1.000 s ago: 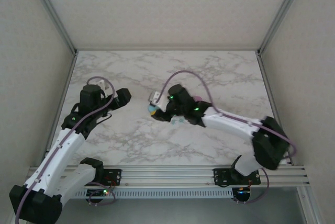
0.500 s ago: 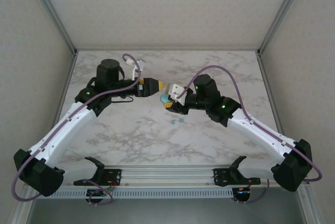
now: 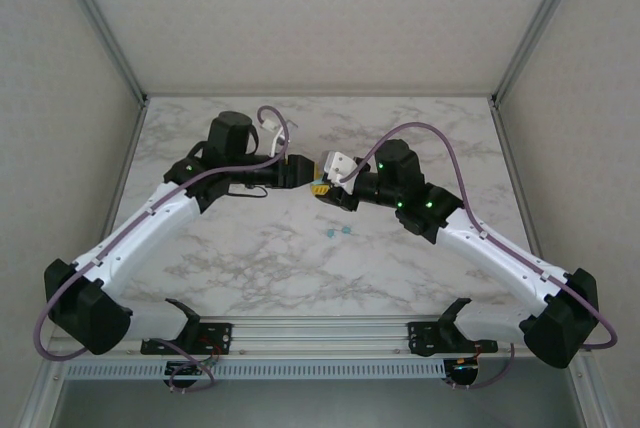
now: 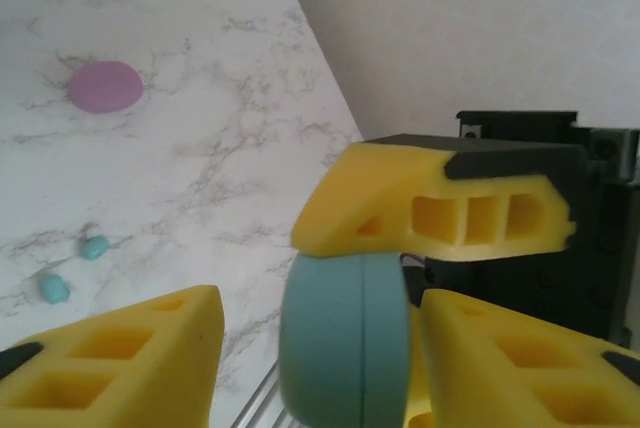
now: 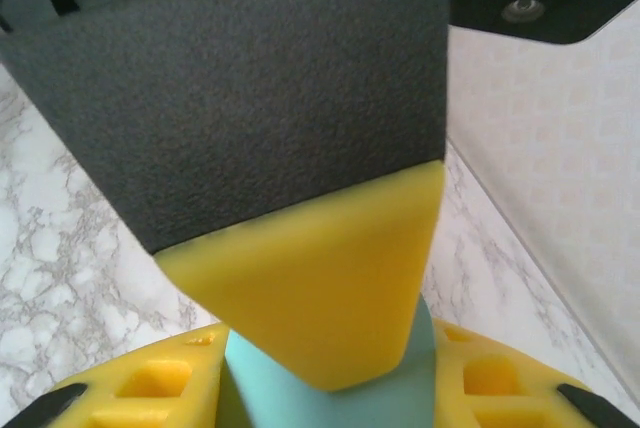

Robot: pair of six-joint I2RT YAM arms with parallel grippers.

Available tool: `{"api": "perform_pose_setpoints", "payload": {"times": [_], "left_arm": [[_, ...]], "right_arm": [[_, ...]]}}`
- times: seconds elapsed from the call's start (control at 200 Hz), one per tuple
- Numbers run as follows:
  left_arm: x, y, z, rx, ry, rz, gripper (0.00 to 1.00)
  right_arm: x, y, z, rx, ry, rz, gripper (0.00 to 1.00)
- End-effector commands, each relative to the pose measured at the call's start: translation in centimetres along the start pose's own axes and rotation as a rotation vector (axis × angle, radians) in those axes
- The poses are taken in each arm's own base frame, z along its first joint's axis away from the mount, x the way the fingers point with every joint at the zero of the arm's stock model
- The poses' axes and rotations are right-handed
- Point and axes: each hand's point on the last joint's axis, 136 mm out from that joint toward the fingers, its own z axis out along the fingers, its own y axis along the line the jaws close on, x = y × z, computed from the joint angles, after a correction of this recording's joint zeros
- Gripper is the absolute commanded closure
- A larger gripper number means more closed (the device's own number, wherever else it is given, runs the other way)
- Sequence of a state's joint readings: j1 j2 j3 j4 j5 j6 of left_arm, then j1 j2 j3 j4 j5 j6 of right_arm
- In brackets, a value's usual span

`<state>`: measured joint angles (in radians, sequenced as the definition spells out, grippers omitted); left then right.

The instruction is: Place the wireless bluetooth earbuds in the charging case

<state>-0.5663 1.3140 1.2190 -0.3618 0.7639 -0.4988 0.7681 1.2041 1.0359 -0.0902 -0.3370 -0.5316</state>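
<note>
The teal charging case (image 4: 345, 338) is held closed, on edge, above the table with my right gripper (image 5: 335, 403) shut on it; one right finger (image 4: 440, 203) presses on its top. My left gripper (image 4: 320, 348) straddles the same case, jaws open: one left finger (image 4: 120, 358) stands clear of it, the other (image 4: 520, 358) lies almost against it. In the top view the left gripper (image 3: 303, 175) and right gripper (image 3: 323, 186) meet tip to tip over the middle of the table. Two teal earbuds (image 3: 328, 232) (image 3: 347, 230) lie on the marble below them, also visible as earbuds (image 4: 95, 246) (image 4: 54, 289).
A pink rounded case (image 4: 105, 86) lies on the marble table (image 3: 250, 258) beyond the earbuds. Walls enclose the table on the left, back and right. A metal rail (image 3: 320, 333) runs along the near edge by the arm bases.
My left arm has swung right until its gripper reached the teal case, and its jaws have narrowed around it. The right gripper has lifted the case off the table and kept its grip.
</note>
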Motion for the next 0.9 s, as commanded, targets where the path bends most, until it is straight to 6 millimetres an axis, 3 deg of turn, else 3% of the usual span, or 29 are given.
{"api": "perform_pose_setpoints", "payload": {"times": [0.0,0.09,0.235,0.33,0.4,0.606,0.896], "left_arm": [[-0.6,-1.4,0.3,0.044,0.008,-0.007,0.56],[-0.9,-1.6,0.5,0.041,0.003,-0.018,0.70],[-2.0,-1.4,0.2,0.027,-0.070,-0.078,0.85],[-2.5,-1.8,-0.1,0.048,-0.093,-0.122,0.86],[-2.7,-2.0,-0.2,0.067,-0.096,-0.149,0.87],[-3.0,-3.1,-0.1,0.138,-0.094,-0.217,0.86],[-2.7,-2.9,0.0,0.125,-0.084,-0.242,0.84]], "right_arm": [[-1.6,-1.2,-0.3,0.046,-0.053,-0.004,0.72],[-1.7,-1.3,-0.2,0.049,-0.058,-0.004,0.70],[-1.2,-1.8,-0.4,0.088,-0.045,-0.008,0.62],[-0.4,-1.7,-1.1,0.111,-0.044,-0.018,0.47],[0.6,-2.1,-1.7,0.105,-0.044,-0.002,0.44],[-0.3,-2.4,-2.4,0.070,-0.094,0.009,0.43],[-1.5,-2.7,-3.1,0.057,-0.139,0.009,0.46]]}}
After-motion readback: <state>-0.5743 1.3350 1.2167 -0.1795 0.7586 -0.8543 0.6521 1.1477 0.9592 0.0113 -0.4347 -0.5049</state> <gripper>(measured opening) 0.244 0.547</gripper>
